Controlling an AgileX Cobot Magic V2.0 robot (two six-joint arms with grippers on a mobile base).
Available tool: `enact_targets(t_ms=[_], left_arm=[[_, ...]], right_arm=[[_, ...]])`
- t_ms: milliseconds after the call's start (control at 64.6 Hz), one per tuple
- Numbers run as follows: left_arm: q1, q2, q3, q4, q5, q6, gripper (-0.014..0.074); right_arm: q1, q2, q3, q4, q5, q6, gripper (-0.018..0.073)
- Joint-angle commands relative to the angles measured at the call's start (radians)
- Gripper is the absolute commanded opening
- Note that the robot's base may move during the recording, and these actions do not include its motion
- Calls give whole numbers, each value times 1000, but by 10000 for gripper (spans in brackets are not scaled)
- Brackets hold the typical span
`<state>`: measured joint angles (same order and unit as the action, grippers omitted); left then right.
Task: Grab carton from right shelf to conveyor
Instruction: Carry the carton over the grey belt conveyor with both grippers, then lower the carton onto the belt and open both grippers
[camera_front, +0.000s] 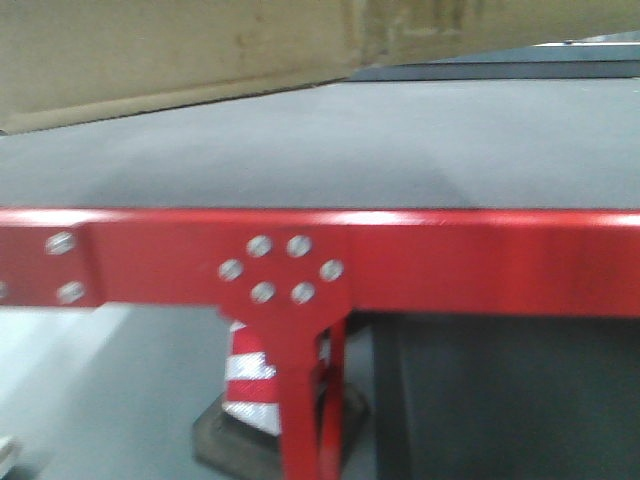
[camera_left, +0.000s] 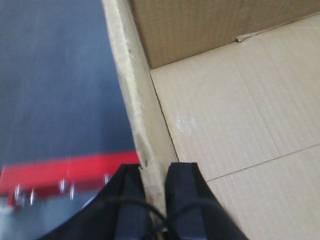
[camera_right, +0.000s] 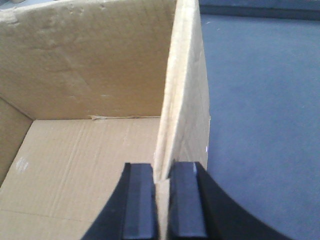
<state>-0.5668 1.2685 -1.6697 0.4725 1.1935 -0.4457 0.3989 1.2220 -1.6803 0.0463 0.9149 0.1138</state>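
The large plain brown cardboard carton (camera_front: 170, 55) is held between both hands at the wide dark grey textured belt of the conveyor (camera_front: 330, 150). In the front view only its lower side wall shows, stretching across the top of the picture, with its bottom edge slanting across the belt. The frames do not settle whether it rests on the belt or hangs just above it.

The carton is open at the top. Both wrist views look down into it and show a floor of pale corrugated flaps (camera_left: 240, 125) meeting at a seam, with bare inner walls rising around them.

The left hand (camera_left: 156, 170) is clenched on the carton's left wall (camera_left: 132, 90). One black finger (camera_left: 131, 200) is outside and the other inside, with the wall's top edge pinched between them. Beyond that wall lies the grey belt, and its bright red front edge (camera_left: 70, 172) shows blurred.

The right hand (camera_right: 161, 172) grasps the opposite wall (camera_right: 185, 100) in the same way, with its black fingers (camera_right: 137, 200) set on either side of the cardboard. The belt (camera_right: 260, 125) spreads out to the right of that wall.

In the front view the conveyor's red metal rail (camera_front: 480, 260) runs across the frame, bolted to a red leg (camera_front: 300, 400). Behind the leg, on the floor under the belt, stands a red-and-white striped traffic cone (camera_front: 250, 380) on a dark base
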Motion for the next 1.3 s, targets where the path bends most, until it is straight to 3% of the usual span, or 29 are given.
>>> enact_targets(t_ms=[0,1285], left_arm=[[0,-13,-5,98,28,16,-17],[0,-13,-5,115,28,16,-17]], right_arm=[[-6,-16,-9,-33,-71,-10,-69],[-6,-16,-9,-33,-71,-10,-69]])
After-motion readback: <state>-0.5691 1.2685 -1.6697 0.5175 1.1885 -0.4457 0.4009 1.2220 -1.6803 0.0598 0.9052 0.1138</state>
